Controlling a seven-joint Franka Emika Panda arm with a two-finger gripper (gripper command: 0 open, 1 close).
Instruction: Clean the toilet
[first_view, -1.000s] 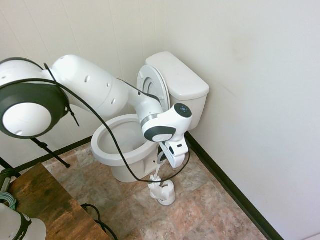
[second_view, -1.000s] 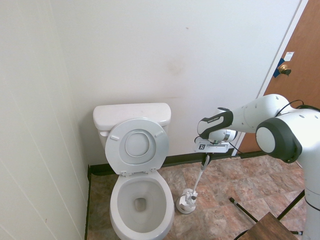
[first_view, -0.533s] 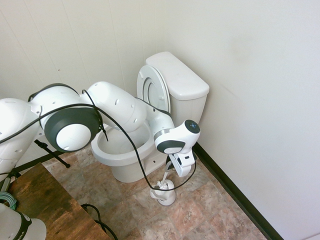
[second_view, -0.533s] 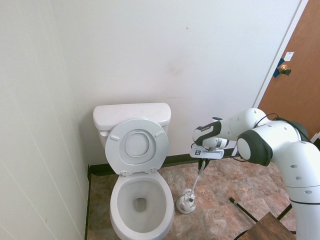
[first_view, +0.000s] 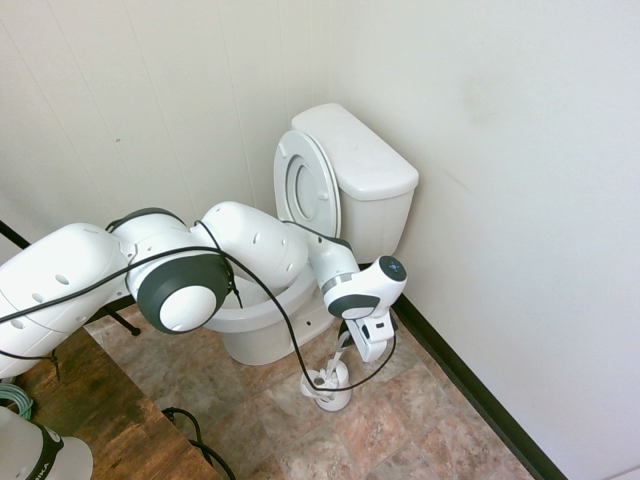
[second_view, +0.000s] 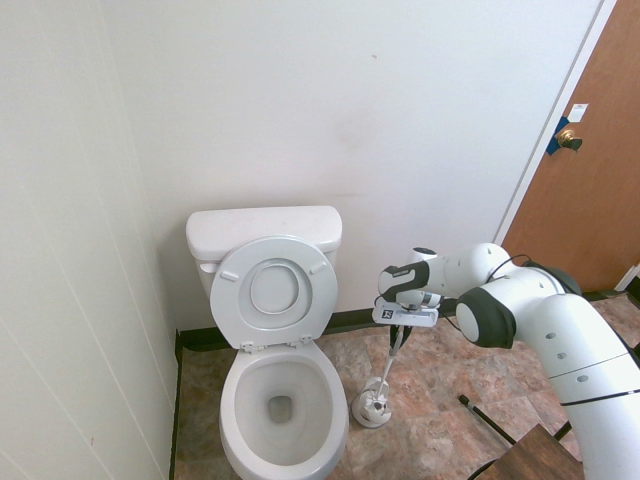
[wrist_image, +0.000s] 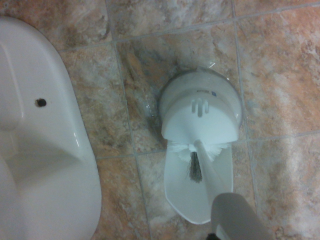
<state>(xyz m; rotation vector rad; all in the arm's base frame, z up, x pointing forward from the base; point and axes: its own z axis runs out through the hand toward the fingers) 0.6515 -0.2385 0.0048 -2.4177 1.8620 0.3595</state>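
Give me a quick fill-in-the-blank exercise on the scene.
1. The gripper is shut on the brush's ____.
2. The brush's bristles are inside the white ____.
3. The toilet has its seat ____, leaning back toward the tank.
4. The brush holder stands on the ____.

Missing words: handle; holder; raised; floor

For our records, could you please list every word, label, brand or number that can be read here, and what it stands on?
None reads clearly.
Dark mark on the gripper's white housing: too small.
Print on the brush holder: too small.
Paper on the door: too small.
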